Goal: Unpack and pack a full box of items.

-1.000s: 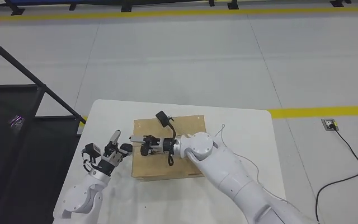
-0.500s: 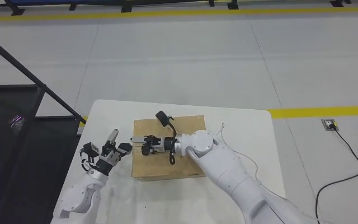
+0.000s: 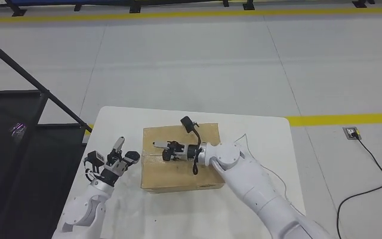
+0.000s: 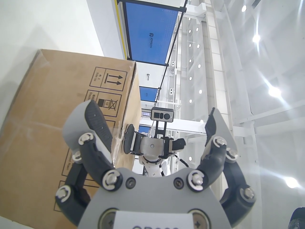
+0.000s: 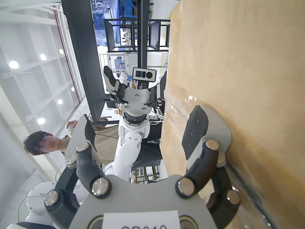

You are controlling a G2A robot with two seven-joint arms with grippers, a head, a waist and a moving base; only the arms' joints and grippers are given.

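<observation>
A closed cardboard box (image 3: pixel 179 173), sealed along its seam with clear tape, stands on the white table (image 3: pixel 262 149). My right gripper (image 3: pixel 162 149) lies over the box's top near its left edge. It is open, and one finger (image 5: pixel 196 127) rests flat against the taped cardboard (image 5: pixel 238 67). My left gripper (image 3: pixel 124 150) is open just left of the box, pointing up. Its finger (image 4: pixel 96 120) stands beside the printed side of the box (image 4: pixel 52 101). Each wrist view shows the other gripper farther off: the right gripper (image 4: pixel 152 144) and the left gripper (image 5: pixel 135 91).
A black frame with dark netting (image 3: pixel 24 143) stands off the table's left side. A thin cable (image 3: pixel 239 138) trails across the table behind the right arm. Bare tabletop lies right of the box and in front of it.
My right gripper has drawn back to the right across the box top. The left gripper has shifted slightly away from the box. The box stays put.
</observation>
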